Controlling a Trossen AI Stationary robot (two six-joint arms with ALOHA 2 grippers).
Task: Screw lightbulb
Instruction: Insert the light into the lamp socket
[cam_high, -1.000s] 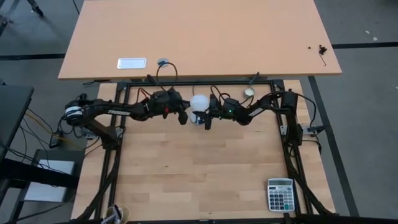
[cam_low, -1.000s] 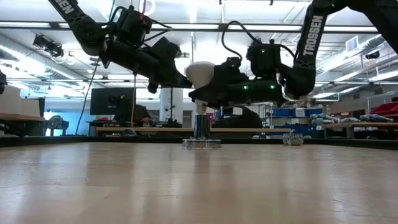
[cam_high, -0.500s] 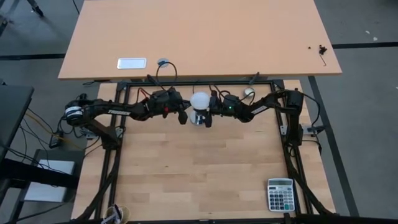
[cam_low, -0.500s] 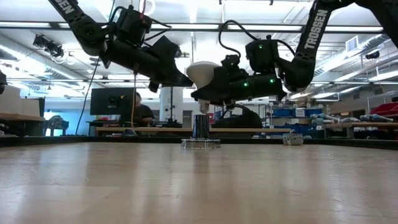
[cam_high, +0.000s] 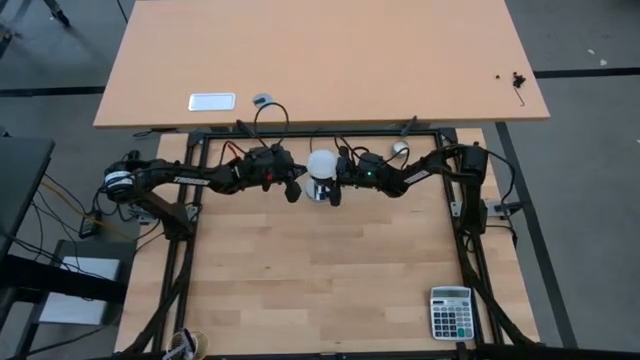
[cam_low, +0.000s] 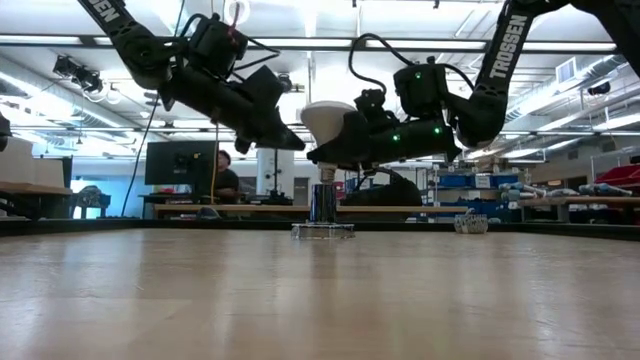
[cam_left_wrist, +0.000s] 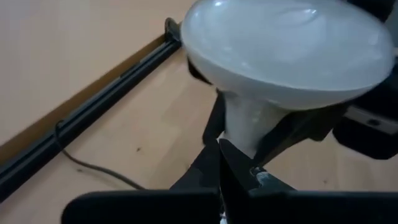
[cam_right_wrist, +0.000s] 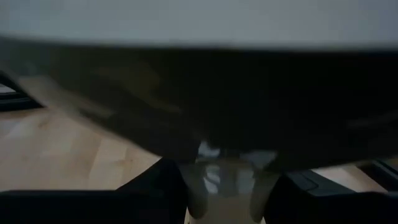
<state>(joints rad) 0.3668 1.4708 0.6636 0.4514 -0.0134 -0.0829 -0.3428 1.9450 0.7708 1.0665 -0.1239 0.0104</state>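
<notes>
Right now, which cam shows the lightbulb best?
Left wrist view: the lightbulb fills the frame, head and neck clear. High view shows only its round top; low view its side profile; right wrist view just blur.

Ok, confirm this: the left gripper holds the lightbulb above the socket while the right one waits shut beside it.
Wrong arm. The right gripper holds the lightbulb above the socket; the left gripper waits shut beside it. The high view tells the arms apart.
</notes>
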